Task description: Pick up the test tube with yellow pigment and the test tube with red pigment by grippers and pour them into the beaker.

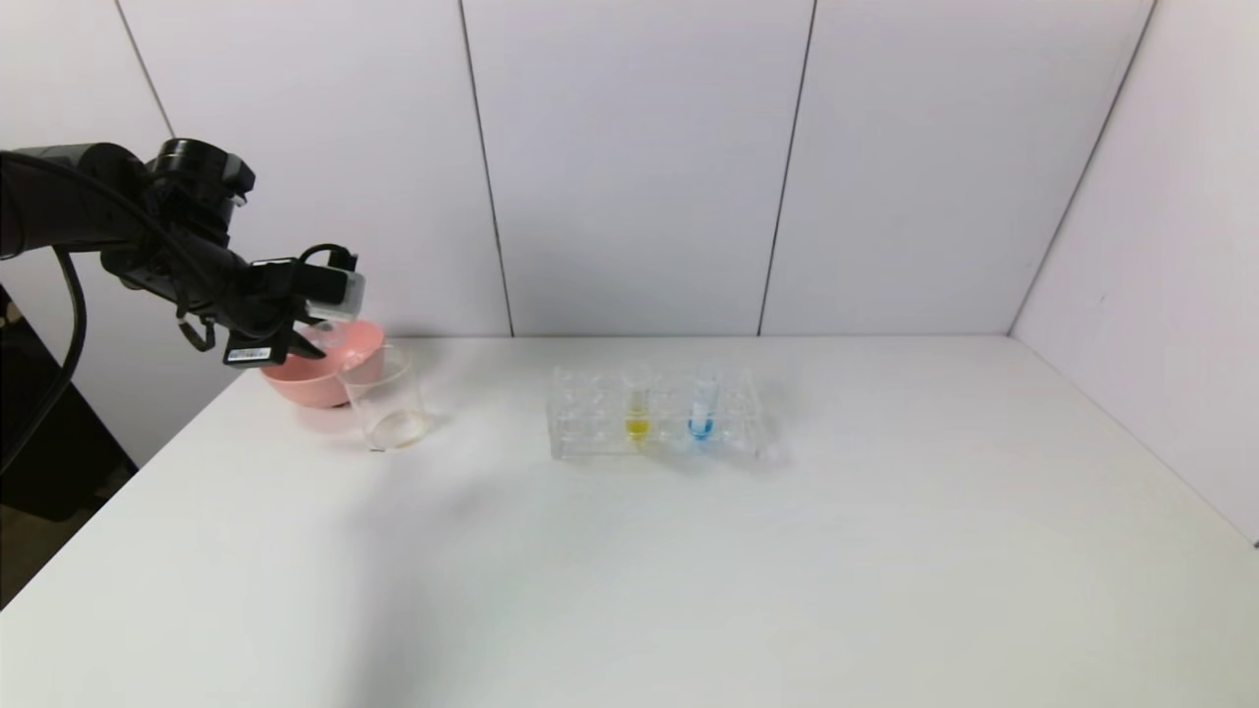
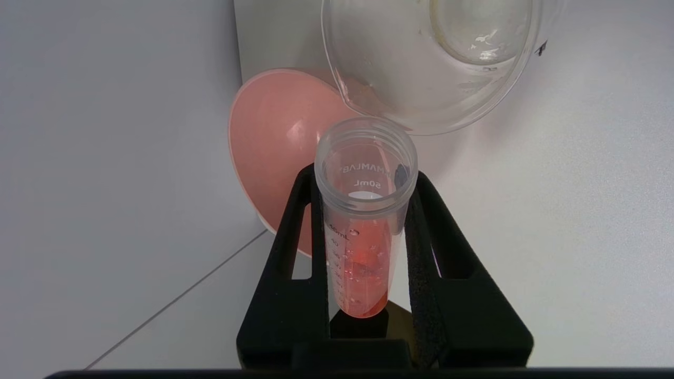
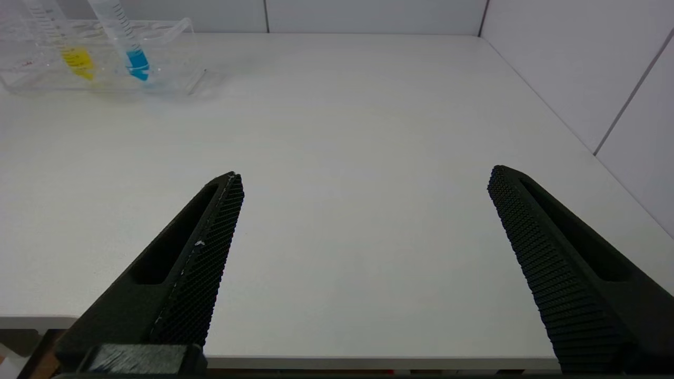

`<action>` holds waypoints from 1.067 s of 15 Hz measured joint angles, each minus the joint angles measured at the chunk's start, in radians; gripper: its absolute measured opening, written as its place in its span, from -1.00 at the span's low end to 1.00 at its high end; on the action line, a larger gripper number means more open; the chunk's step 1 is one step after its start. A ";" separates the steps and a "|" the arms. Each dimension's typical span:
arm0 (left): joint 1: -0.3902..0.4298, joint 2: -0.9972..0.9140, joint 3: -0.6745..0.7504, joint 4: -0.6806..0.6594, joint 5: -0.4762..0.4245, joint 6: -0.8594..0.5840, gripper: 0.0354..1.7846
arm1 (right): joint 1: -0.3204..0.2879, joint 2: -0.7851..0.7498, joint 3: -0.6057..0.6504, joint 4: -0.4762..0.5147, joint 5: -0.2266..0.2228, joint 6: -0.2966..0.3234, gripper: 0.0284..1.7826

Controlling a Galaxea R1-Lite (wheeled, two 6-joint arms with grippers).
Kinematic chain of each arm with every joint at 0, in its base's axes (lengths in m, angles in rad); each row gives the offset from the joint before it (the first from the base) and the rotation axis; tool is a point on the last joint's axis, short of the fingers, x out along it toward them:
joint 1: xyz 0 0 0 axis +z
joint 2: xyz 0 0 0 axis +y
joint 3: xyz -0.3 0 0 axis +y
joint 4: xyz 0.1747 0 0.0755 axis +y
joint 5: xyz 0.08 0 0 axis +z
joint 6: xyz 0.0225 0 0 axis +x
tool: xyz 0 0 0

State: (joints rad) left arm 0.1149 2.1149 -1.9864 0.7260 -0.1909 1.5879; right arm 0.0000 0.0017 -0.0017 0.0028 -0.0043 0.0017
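where walls meet, white table (image 1: 689, 570)

In the head view the left tool (image 1: 320, 324) is hiding the red tube; the beaker (image 2: 437, 58) is running off the left wrist view's edge.

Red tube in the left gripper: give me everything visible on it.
The test tube with red pigment is clear plastic with a threaded, uncapped mouth, printed graduation marks and a 50mL mark. Red-orange liquid with small bubbles sits in its lower part. The left gripper is shut on it, a black finger on each side, holding it above the table. Its mouth points toward the beaker, short of the rim, with the pink bowl behind.
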 joint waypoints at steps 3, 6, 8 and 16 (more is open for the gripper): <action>-0.001 -0.001 0.000 0.007 0.000 0.004 -0.54 | 0.000 0.000 0.000 0.000 0.000 0.000 0.91; -0.005 -0.002 0.000 0.014 0.000 0.004 -0.54 | 0.000 0.000 0.000 0.000 0.000 0.000 0.91; -0.008 -0.004 -0.001 0.026 0.000 0.004 -0.54 | 0.000 0.000 0.000 0.000 0.000 0.000 0.91; -0.018 -0.011 -0.003 0.046 0.004 0.000 -0.54 | 0.000 0.000 0.000 0.000 0.000 0.000 0.91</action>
State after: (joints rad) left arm 0.0970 2.1036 -1.9896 0.7715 -0.1866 1.5879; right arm 0.0000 0.0017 -0.0017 0.0032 -0.0043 0.0017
